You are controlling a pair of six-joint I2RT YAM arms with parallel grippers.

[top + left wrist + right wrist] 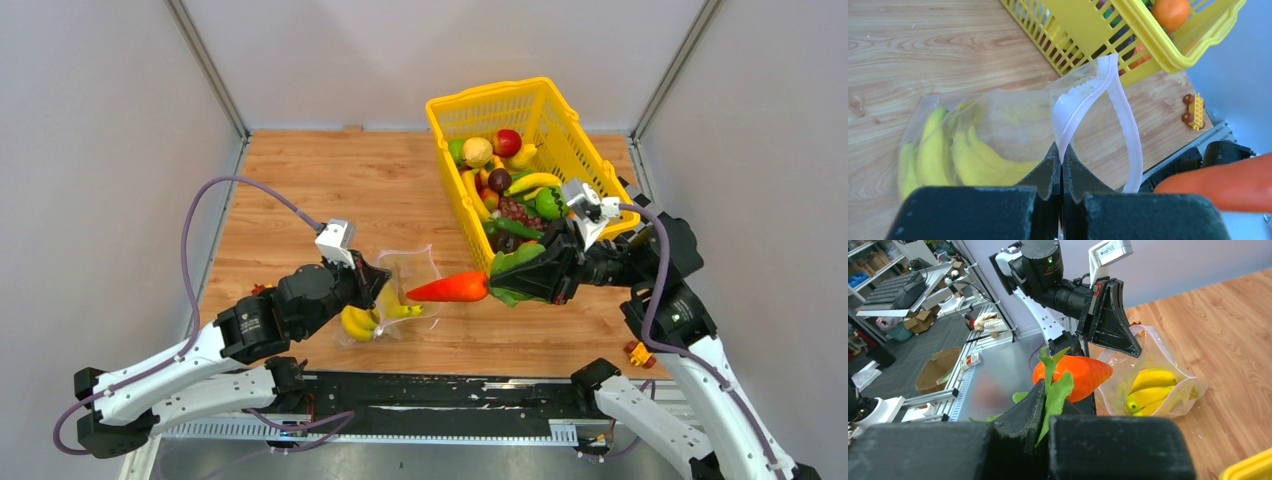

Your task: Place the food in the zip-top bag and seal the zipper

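**Inspector:** State of the left gripper (1062, 162)?

**Assessor:** Its black, wedge-shaped jaws are pressed together. They pinch the zipper (1083, 97), a pale ridged strip, at the mouth of the zip-top bag (1013, 120). The mouth is lifted and gapes in a loop.

**Inspector:** The bag itself?

**Assessor:** It is clear, crinkled film. It lies by the near edge of the wood-grain bench (330, 190), left of the middle. Smooth, curved yellow bananas (973, 160) rest at its closed end.

**Inspector:** Right gripper (1045, 402)?

**Assessor:** Its jaws are clamped on the green, cloth-like leaves of a carrot (1083, 375). The carrot is glossy orange and tapered, held roughly level above the bench. Its tip points at the bag's mouth, just beside it.

**Inspector:** Other food (508, 142)?

**Assessor:** It is heaped in a yellow plastic basket (560, 125) with lattice walls, toward the bench's far right corner. It holds round red, pale and purple pieces, green ones and a banana.

**Inspector:** Anything further?

**Assessor:** A small studded yellow-and-red brick (640, 353) sits at the near right edge.
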